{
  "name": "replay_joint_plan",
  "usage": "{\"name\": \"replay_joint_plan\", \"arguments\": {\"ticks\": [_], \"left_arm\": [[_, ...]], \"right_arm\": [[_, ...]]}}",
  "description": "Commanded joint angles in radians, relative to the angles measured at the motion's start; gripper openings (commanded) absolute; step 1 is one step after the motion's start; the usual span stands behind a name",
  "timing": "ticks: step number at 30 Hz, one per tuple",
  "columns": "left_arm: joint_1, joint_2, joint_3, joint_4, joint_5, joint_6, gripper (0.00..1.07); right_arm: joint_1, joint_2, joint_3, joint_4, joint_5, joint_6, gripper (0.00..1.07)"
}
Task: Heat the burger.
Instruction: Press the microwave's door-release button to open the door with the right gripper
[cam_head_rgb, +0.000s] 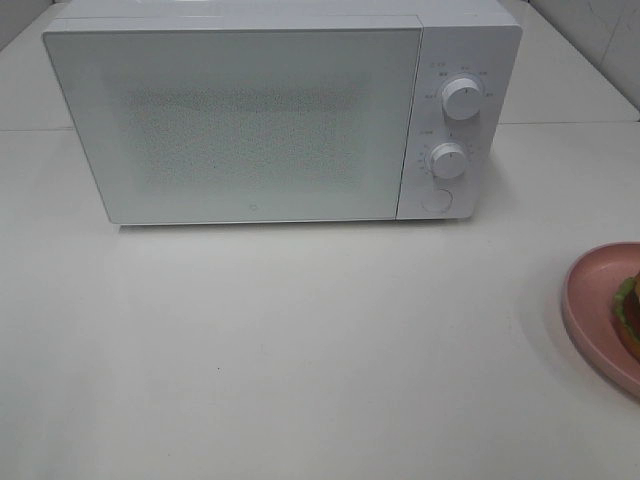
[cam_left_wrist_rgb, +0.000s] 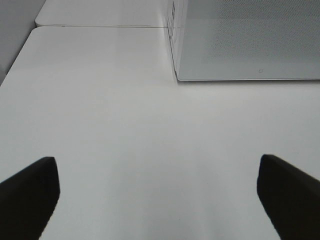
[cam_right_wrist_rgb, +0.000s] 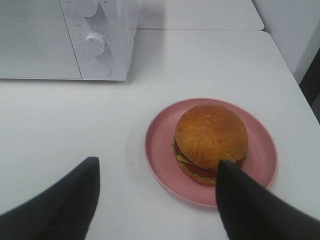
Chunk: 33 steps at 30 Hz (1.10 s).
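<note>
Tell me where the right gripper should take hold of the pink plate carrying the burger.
Probably take the plate by its rim, on the side facing the table's middle. The burger sits roughly centred, leaving a bare strip there. The raised lip gives the right gripper something to pinch, one finger above and one below.

Boxy white microwave (cam_head_rgb: 280, 125), front finely speckled grey. Small round burger (cam_right_wrist_rgb: 211, 137): brown-orange bun, green and red layers. Round plastic plate (cam_right_wrist_rgb: 161, 150) pink. Flat counter (cam_head_rgb: 300, 350) plain white.
</note>
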<state>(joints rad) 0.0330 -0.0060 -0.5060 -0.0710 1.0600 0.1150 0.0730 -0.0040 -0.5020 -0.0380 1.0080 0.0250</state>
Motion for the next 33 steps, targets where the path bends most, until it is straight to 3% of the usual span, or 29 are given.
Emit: {"name": "replay_joint_plan", "arguments": {"ticks": [1,17,24,26,28,29,30,31,32,33], "left_arm": [[0.002,-0.019,0.001,-0.004,-0.014,-0.009,1.01],[0.002,-0.019,0.001,-0.003,-0.014,-0.008,1.01],[0.002,-0.019,0.001,-0.003,-0.014,-0.008,1.01],[0.002,-0.019,0.001,-0.003,-0.014,-0.008,1.01],[0.002,-0.019,0.001,-0.003,-0.014,-0.008,1.01],[0.002,-0.019,0.001,-0.003,-0.014,-0.008,1.01],[0.002,-0.019,0.001,-0.003,-0.014,-0.008,1.01],[0.002,-0.019,0.001,-0.003,-0.014,-0.008,1.01],[0.002,-0.019,0.001,-0.003,-0.014,-0.008,1.01],[0.002,-0.019,0.001,-0.003,-0.014,-0.008,1.01]], "right_arm": [[-0.008,-0.03,0.002,-0.003,-0.01,0.008,0.64],[-0.008,-0.03,-0.001,-0.005,-0.014,0.007,0.64],[-0.008,0.005,-0.034,-0.006,-0.225,0.007,0.64],[-0.008,0.1,-0.015,-0.042,-0.472,-0.025,0.55],[-0.008,0.126,-0.008,-0.059,-0.521,-0.025,0.49],[-0.008,0.196,0.012,-0.097,-0.635,-0.025,0.36],[-0.008,0.196,0.012,-0.097,-0.635,-0.025,0.36],[-0.008,0.232,0.024,-0.117,-0.689,-0.025,0.27],[-0.008,0.302,0.048,-0.141,-0.787,-0.025,0.1],[-0.008,0.302,0.048,-0.141,-0.787,-0.025,0.1]]}}
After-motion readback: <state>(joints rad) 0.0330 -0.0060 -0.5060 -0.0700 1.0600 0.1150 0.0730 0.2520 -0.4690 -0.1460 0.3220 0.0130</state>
